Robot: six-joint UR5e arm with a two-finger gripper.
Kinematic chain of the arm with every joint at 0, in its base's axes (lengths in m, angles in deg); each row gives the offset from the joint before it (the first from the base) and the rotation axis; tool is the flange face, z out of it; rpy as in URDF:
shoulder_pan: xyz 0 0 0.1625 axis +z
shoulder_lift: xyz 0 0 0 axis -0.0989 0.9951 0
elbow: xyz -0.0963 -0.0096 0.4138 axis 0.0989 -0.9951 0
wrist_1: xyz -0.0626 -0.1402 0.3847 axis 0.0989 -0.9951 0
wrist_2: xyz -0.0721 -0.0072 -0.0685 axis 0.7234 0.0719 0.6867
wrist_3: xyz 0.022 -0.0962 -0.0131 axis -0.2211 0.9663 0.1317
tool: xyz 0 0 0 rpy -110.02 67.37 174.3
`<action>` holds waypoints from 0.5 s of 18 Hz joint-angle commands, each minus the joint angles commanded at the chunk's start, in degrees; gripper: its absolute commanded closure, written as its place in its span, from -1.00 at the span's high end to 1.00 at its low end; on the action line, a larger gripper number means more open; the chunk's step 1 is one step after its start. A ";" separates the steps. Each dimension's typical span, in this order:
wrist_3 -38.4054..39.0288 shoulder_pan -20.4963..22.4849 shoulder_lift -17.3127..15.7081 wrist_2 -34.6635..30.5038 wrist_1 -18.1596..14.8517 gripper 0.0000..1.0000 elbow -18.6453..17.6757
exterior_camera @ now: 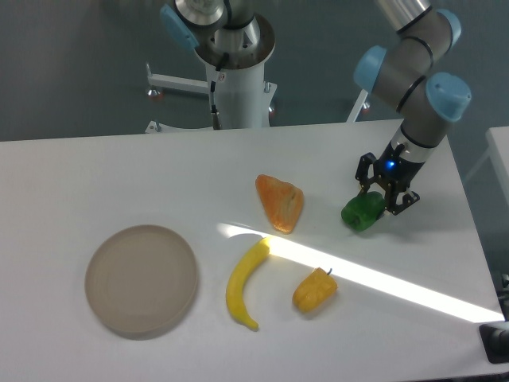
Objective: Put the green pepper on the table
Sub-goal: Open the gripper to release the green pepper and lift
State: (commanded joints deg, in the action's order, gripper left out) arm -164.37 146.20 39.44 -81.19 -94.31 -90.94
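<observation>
Black two-finger gripper (380, 199) clamps the small glossy dark-green toy pepper (362, 212), fingers closed on it. Pepper sits at the large white flat table (119, 175), far right.

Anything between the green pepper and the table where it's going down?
Nothing visible. The gripper is shut on the green pepper over bare table. The nearest item, the orange slice, lies well off to the side, out of the way.

Plate (141, 279) front left on table (103, 175). Banana (243, 282) right of plate; orange pepper (314, 291) just right of banana. Orange wedge (280, 202) behind both, mid-table. Green pepper (363, 212) right of wedge, between gripper (382, 199) fingers.
</observation>
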 joint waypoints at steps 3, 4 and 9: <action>0.09 0.18 0.09 0.00 0.00 -0.28 0.09; 0.09 0.18 0.18 -0.09 0.00 -0.28 0.09; 0.09 0.09 0.18 0.00 0.00 0.52 0.44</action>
State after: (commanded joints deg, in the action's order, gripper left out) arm -164.29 146.28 39.61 -81.19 -94.31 -90.50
